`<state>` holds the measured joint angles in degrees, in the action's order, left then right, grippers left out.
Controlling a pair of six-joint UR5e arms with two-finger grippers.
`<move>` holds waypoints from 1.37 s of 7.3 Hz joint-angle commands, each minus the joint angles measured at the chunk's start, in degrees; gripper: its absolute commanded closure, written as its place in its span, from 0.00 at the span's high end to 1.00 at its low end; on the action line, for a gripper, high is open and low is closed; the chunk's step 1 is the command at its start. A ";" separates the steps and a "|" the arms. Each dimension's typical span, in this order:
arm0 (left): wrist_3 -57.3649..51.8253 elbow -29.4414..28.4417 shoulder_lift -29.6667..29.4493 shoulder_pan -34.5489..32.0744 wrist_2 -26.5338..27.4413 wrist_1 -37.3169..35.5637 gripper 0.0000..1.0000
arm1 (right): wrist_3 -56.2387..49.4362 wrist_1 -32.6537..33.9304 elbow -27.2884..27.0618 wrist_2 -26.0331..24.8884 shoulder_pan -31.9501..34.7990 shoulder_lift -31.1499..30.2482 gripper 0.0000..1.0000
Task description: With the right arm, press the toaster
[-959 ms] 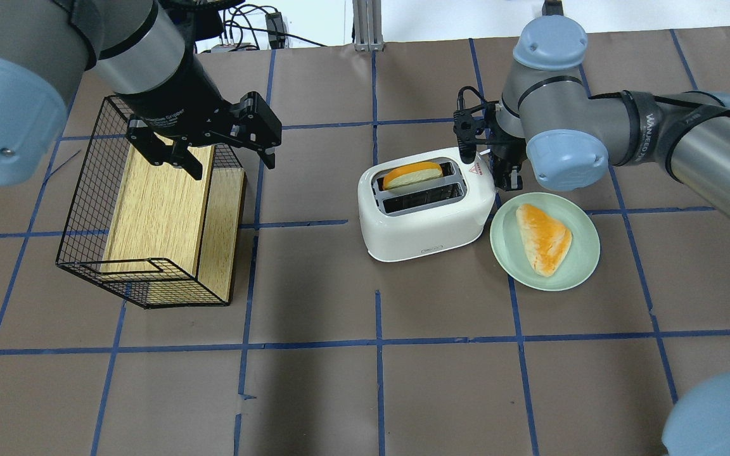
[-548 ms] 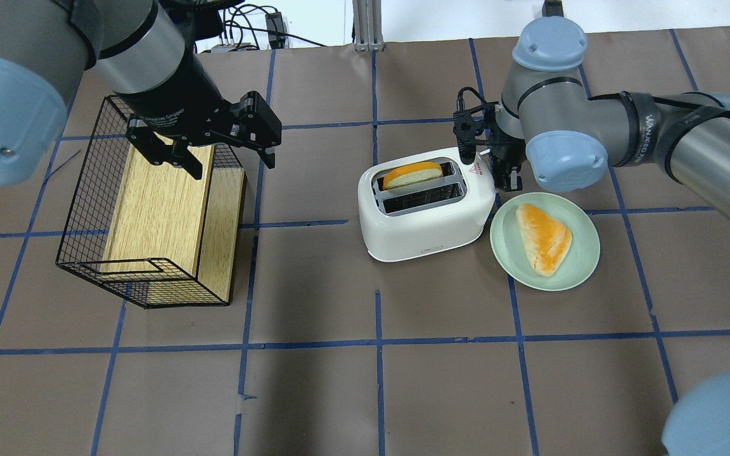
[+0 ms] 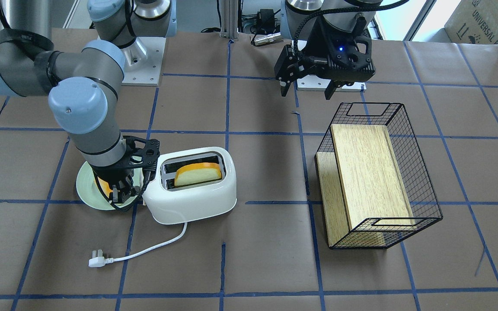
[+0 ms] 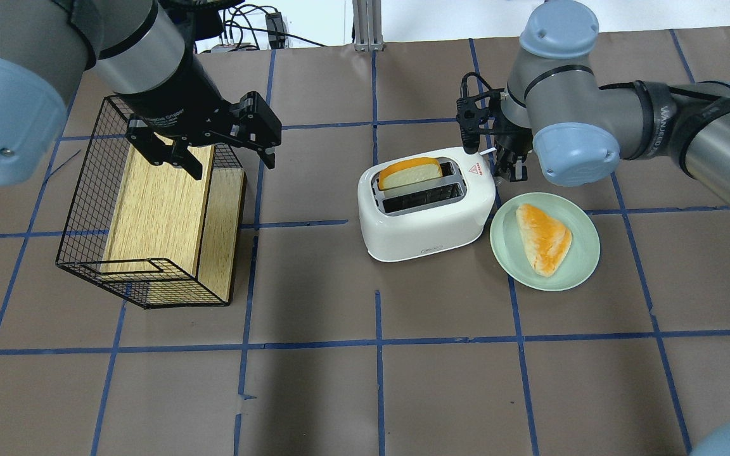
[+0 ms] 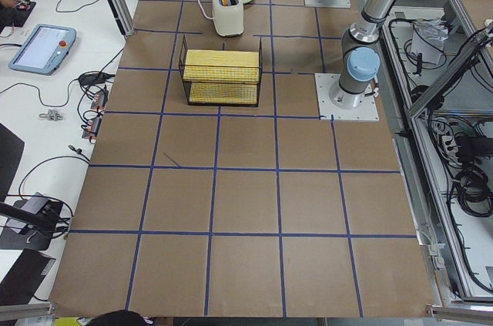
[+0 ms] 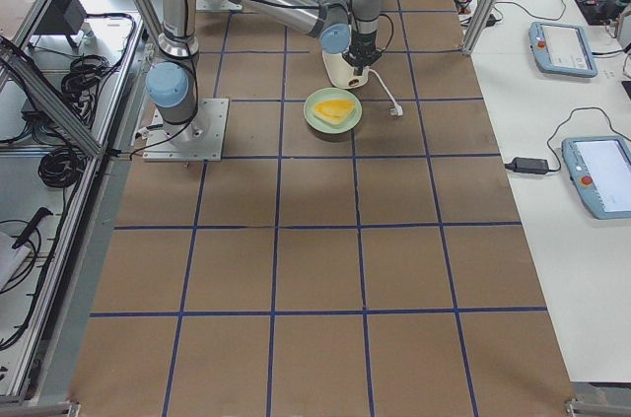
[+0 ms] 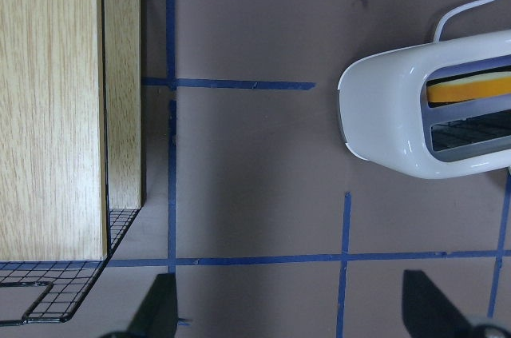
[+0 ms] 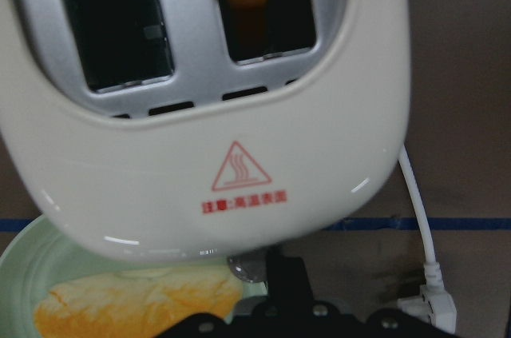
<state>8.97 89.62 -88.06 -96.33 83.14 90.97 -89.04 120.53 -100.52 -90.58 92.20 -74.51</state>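
The brown table (image 4: pixel 441 392) with blue tape lines carries everything; on the robot's left side a black wire basket (image 4: pixel 83 190) lies on its side with a wooden box (image 4: pixel 156 209) inside it; the left gripper (image 4: pixel 234 166) hangs over the basket's far end, fingers spread wide, holding nothing; the right arm (image 4: pixel 568 95) reaches to the white toaster (image 4: pixel 428 221) near the table's middle; the right gripper (image 4: pixel 511 170) points down at the toaster's end, just beside the green plate (image 4: pixel 583 259); whether its fingers are closed I cannot tell, as only one black finger seems to show, close to the silver knob (image 8: pixel 246 264); one bread slice (image 4: pixel 408 174) stands in the slot farther from the robot; another slice (image 4: pixel 544 239) lies on the plate; the white cord (image 3: pixel 154 250) and plug (image 3: pixel 97 261) lie on the operators' side.
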 commanded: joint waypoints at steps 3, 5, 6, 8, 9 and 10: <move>0.00 0.03 0.00 0.00 0.00 0.00 1.00 | 13.78 -12.72 6.36 1.54 0.00 -7.83 0.06; 0.00 0.03 0.00 0.00 0.00 0.00 1.00 | 30.78 -26.06 15.56 1.37 0.09 -8.29 0.07; 0.00 0.03 0.00 0.00 0.00 0.00 1.00 | 37.39 -34.57 20.57 1.72 0.18 -8.29 0.07; 0.00 0.03 0.00 0.00 0.00 0.00 1.00 | 56.78 -37.90 24.57 0.67 0.09 -8.46 0.11; 0.00 0.03 0.00 0.00 0.00 0.00 1.00 | 64.36 -38.61 24.06 1.01 0.09 -8.55 0.20; 0.00 0.03 0.00 0.00 0.00 0.00 1.00 | 72.27 -38.79 23.53 0.67 0.09 -8.29 0.31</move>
<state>8.96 89.65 -88.06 -96.33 83.14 90.97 -27.38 82.52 -76.74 -89.69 92.29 -82.96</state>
